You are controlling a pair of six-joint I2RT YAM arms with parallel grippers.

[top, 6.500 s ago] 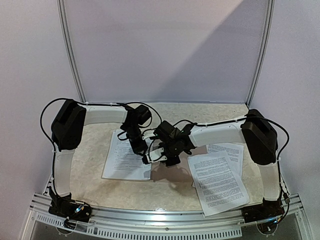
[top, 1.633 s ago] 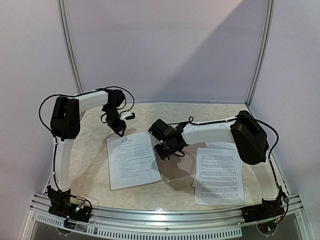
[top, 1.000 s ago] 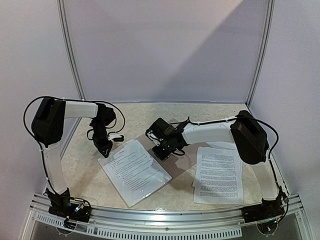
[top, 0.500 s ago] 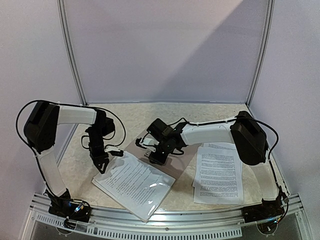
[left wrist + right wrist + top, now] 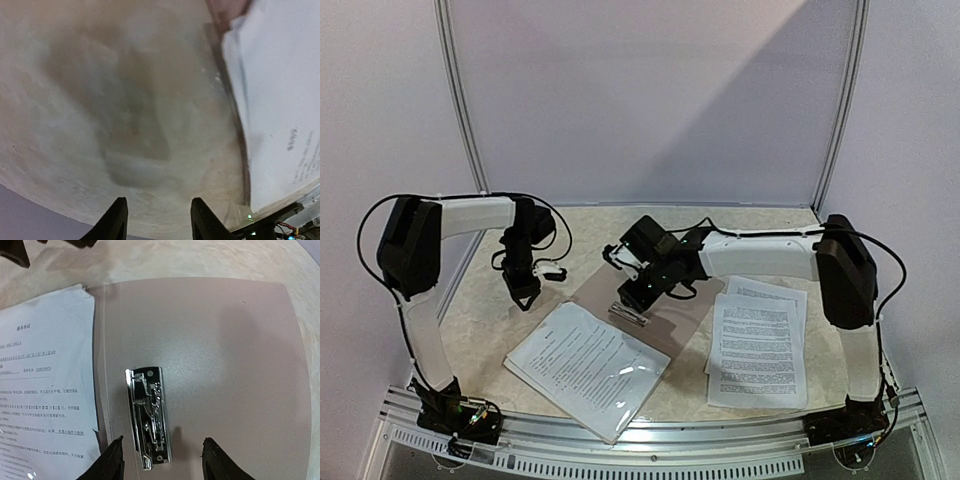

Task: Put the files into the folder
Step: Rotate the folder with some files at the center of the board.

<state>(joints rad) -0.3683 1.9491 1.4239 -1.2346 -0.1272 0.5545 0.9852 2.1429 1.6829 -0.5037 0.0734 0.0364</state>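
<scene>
One table, pale and marbled, under both arms. Across its middle, the folder, spread open: tan right leaf bare, near-left leaf covered by a printed sheet. To the right and apart from the folder, the files, a loose white stack, now straightened. Over bare table just beyond the sheet's far corner, the left gripper, jaws parted, holding nothing. Above the tan leaf, the right gripper, jaws likewise parted and empty, straddling the clip in its wrist view. Smallest of all, that clip: silver, flat against the leaf beside the spine, lever seemingly down.

Judging by this: folder opened, loading not yet begun. Next, probably raise the clip lever or fetch the files. For the lever, come down square, pinch only the metal tab, and lift gently so as not to drag the folder. For the files, press on the stack's edge, slide it toward the table rim to get a finger beneath, and take the whole stack, not just the top sheet. Pin the folder with the left gripper to stop it skating. Land the stack square on the tan leaf, edge under the clip.
</scene>
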